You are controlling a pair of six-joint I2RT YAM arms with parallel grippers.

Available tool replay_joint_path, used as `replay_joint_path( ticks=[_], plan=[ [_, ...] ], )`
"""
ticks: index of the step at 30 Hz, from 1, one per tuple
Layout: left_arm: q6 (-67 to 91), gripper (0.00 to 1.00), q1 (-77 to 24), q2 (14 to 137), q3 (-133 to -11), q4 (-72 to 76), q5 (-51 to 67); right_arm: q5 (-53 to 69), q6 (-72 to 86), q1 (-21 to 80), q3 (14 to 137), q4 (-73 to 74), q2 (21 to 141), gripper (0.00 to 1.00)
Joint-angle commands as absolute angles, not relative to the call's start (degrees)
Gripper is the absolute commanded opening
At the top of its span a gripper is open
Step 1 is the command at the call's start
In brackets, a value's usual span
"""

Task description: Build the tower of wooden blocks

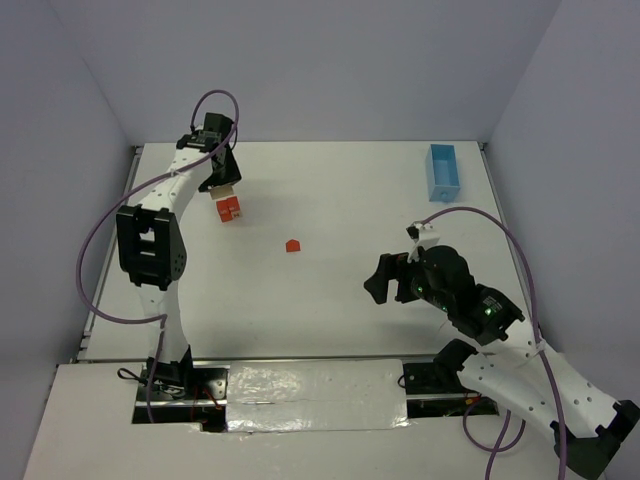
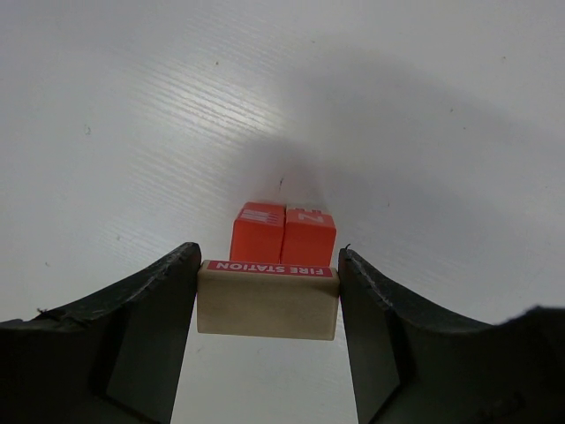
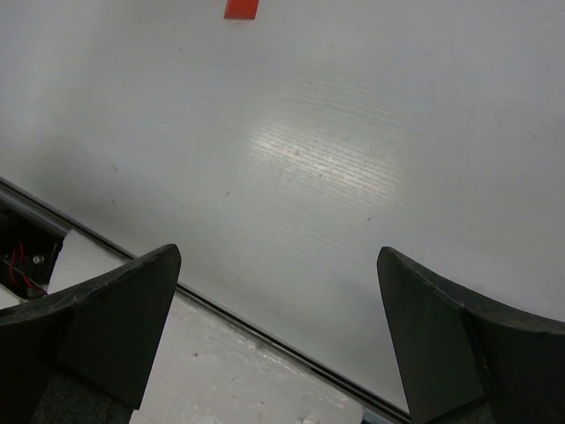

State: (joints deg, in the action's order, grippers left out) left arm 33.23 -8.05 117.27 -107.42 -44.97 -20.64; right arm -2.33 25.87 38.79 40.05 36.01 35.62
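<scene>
Two red cubes [image 2: 282, 234] below tan bar [image 2: 267, 305] in left claw [image 2: 267, 265].

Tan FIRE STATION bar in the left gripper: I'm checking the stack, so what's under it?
Two red-orange blocks sit side by side beneath it. The tan bar covers their near parts, so whether it touches them is hidden.

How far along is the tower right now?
Done: two red cubes stand side by side. In hand: the left gripper holds the tan bar by them. Left: one small red piece lies loose mid-table; the right gripper is open, empty.
</scene>
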Motion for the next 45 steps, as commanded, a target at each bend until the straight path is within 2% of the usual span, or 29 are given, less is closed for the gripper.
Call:
replay_joint_path(
  ticks=[1,29,45],
  plan=[
    [32.17,0.23,-8.0,117.33,-106.35,-42.37,-20.65,-1.93,25.22,38.93,39.81,33.58,35.68,1.0],
    [30.67,0.41,-6.77,119.27,-102.74,-36.3,-18.1,-0.79,24.87,38.85,39.55,33.31,36.21,1.0],
    [30.06,0.47,-6.77,119.88,-102.3,-35.77,-16.79,-0.44,24.7,38.85,39.46,33.22,35.95,1.0]
  ],
)
